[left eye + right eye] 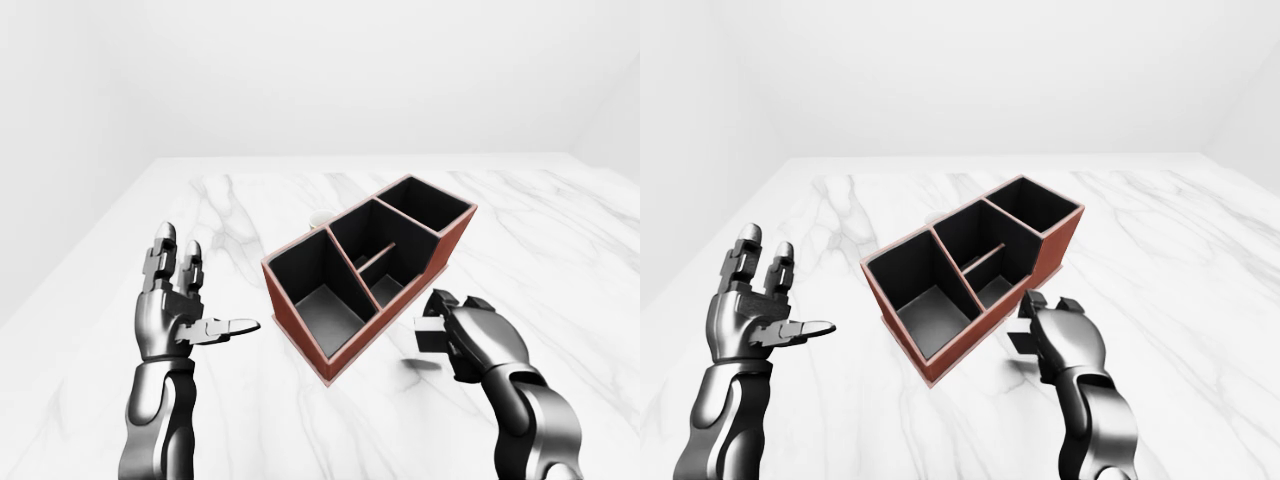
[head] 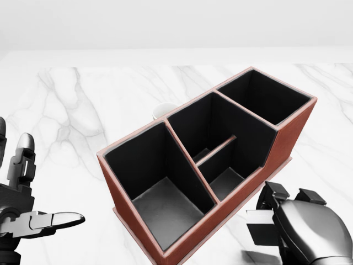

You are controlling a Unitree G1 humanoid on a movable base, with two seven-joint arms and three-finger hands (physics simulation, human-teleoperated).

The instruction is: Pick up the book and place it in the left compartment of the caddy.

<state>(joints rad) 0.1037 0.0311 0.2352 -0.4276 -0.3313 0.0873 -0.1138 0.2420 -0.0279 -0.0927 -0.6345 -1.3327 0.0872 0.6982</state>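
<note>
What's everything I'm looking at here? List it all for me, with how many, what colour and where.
caddy: one, reddish-brown outside and black inside, angled across the middle of the head view; its open compartments hold nothing that shows.
round object: one, white, just past the caddy's upper-left wall, mostly hidden; cannot tell what it is.
table: one, white marble with grey veins, under everything.
book: one, black and white, in the right hand by the caddy's lower-right side.
left hand: one, dark metallic, left of the caddy in the left-eye view, fingers spread open and holding nothing.
right hand: one, dark metallic, by the caddy's lower-right side, fingers curled; it grips the book.
</note>
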